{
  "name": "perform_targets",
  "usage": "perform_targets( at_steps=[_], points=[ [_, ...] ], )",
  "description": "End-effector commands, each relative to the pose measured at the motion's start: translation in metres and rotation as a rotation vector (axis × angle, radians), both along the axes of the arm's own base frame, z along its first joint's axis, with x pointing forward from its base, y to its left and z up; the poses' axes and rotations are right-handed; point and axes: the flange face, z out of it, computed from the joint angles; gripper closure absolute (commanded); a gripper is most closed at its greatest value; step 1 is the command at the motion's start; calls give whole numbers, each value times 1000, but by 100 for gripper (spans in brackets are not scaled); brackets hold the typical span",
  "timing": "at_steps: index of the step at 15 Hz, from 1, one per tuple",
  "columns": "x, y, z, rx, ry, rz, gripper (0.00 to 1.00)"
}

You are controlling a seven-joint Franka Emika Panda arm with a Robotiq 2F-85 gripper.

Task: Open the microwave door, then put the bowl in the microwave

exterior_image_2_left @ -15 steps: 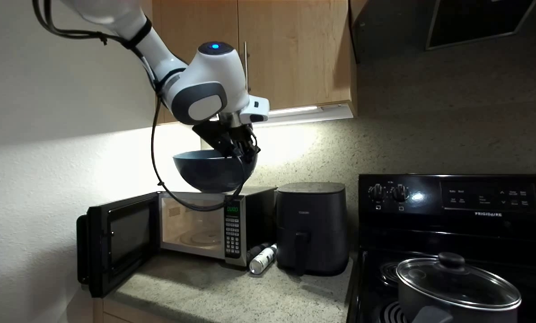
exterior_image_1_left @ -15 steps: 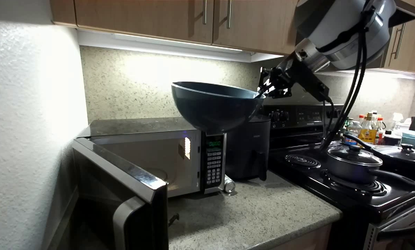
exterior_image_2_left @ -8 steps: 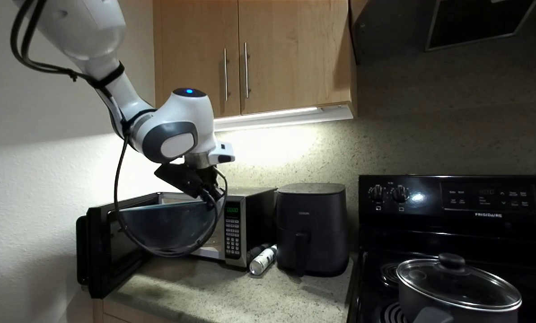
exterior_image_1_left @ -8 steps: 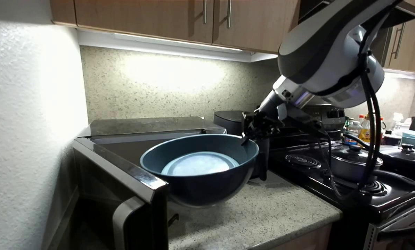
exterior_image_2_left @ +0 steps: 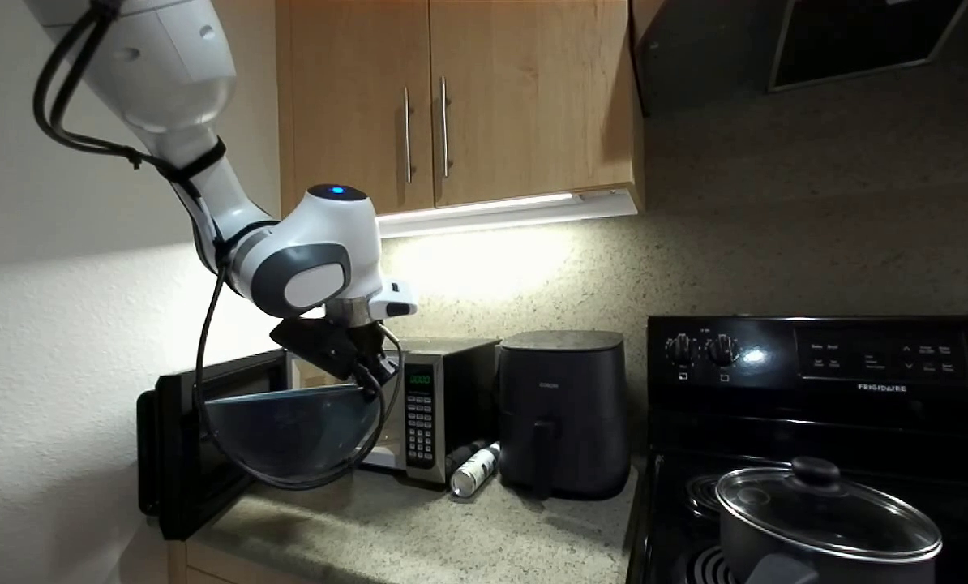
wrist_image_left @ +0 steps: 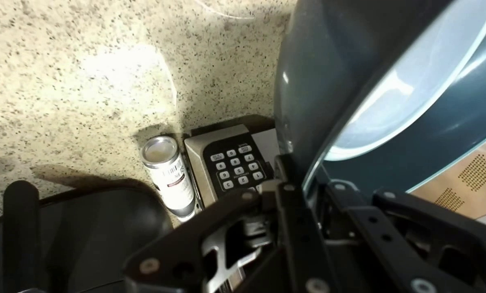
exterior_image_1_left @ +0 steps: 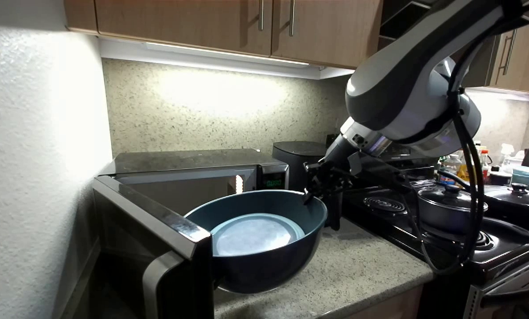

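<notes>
Clamping glossy round bowl [exterior_image_1_left: 273, 268], jointed pincer [wrist_image_left: 303, 175]; speckled counter [exterior_image_1_left: 357, 266]

This is a kitchen; wooden cupboards [exterior_image_2_left: 533, 105] hang up high, with a bright light [exterior_image_2_left: 533, 199] under them; a microwave [exterior_image_2_left: 472, 389] sits on a speckled counter [exterior_image_2_left: 451, 527]; next to the counter is a black stove [exterior_image_2_left: 776, 405] with round burners [exterior_image_1_left: 385, 204] and knobs [exterior_image_2_left: 723, 349]; a pot [exterior_image_2_left: 873, 564] with a see-through lid [exterior_image_2_left: 824, 515] sits on the stove; bottles [exterior_image_1_left: 451, 165] stand close together past it.
</notes>
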Motion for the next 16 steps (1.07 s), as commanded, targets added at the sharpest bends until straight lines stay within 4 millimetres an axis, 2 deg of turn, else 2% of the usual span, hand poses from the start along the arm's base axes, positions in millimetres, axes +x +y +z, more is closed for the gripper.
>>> perform_targets(
  at_steps=[1, 4, 8, 9, 12, 16],
  points=[
    [7, 11, -9, 41, -55, -53, 91],
    [14, 19, -20, 77, -90, -132, 91],
    [29, 30, -17, 151, -140, -242, 91],
    [17, 27, -28, 116, -102, -203, 90],
    [26, 31, -27, 141, -107, -224, 90],
    [26, 42, -36, 155, -91, -225, 91]
  ],
)
